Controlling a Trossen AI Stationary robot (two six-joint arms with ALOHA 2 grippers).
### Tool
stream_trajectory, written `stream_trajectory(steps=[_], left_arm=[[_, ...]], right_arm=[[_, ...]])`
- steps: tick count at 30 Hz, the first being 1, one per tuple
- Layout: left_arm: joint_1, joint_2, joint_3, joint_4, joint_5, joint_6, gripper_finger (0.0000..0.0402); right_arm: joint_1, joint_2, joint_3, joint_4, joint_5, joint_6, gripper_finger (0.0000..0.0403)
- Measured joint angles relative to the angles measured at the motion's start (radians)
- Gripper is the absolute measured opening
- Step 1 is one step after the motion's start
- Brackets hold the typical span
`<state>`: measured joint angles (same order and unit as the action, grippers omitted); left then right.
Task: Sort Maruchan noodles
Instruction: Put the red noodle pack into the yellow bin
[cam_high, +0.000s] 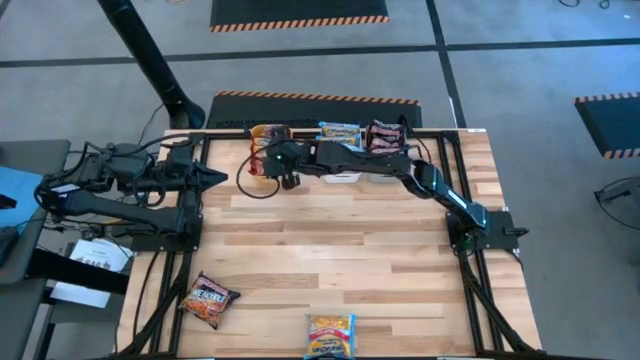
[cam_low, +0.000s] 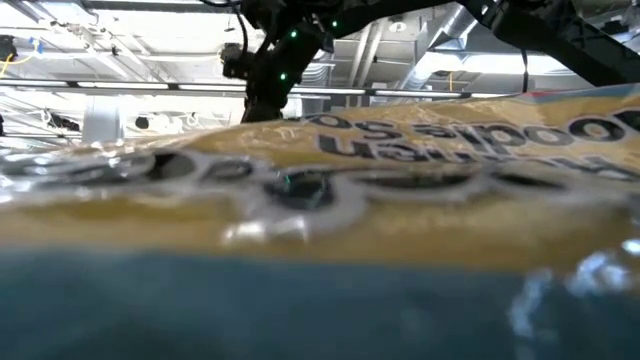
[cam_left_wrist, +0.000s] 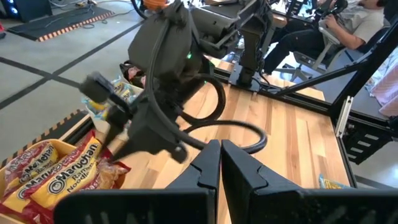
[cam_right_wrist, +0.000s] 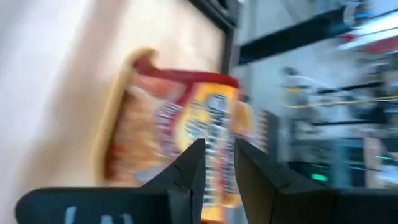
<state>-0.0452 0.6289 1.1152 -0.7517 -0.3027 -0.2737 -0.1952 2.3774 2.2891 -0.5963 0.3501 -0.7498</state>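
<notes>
Wood tabletop (cam_high: 330, 240), high view: 3 packet stacks at far edge — orange stack (cam_high: 268, 133), blue stack (cam_high: 339, 131), maroon stack (cam_high: 384, 133). Right gripper (cam_high: 288, 176) reaches over by orange stack; nothing visibly hanging from it here. Left gripper (cam_high: 222, 177) parked at left side, fingers together. Two strays at near edge: orange packet (cam_high: 208, 299), yellow-blue packet (cam_high: 330, 335).

Low view: lens mostly blocked by yellow-blue packet (cam_low: 400, 150); arm above, no more info.

Left wrist: left gripper (cam_left_wrist: 220, 163) pinched shut, empty; orange stack (cam_left_wrist: 56, 171) below right arm.

Right wrist: right gripper (cam_right_wrist: 217, 163) slightly parted, nothing between; orange stack (cam_right_wrist: 180, 137) beyond, blurred.

Est. most sorted; 2 packets left.
</notes>
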Motion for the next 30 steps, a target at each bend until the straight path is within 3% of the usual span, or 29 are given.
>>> stream_trajectory(steps=[5,7,30], left_arm=[[0.000,0.000,0.000,0.000,0.000,0.000,0.0000],[0.000,0.000,0.000,0.000,0.000,-0.001,0.0000],[0.000,0.000,0.000,0.001,0.000,-0.002,0.0000]], right_arm=[[-0.021,0.001,0.015,-0.078,-0.260,0.188,0.0108],[-0.031,0.002,0.014,-0.095,-0.308,0.266,0.0108],[-0.084,0.034,0.011,-0.036,-0.326,0.578,0.0108]])
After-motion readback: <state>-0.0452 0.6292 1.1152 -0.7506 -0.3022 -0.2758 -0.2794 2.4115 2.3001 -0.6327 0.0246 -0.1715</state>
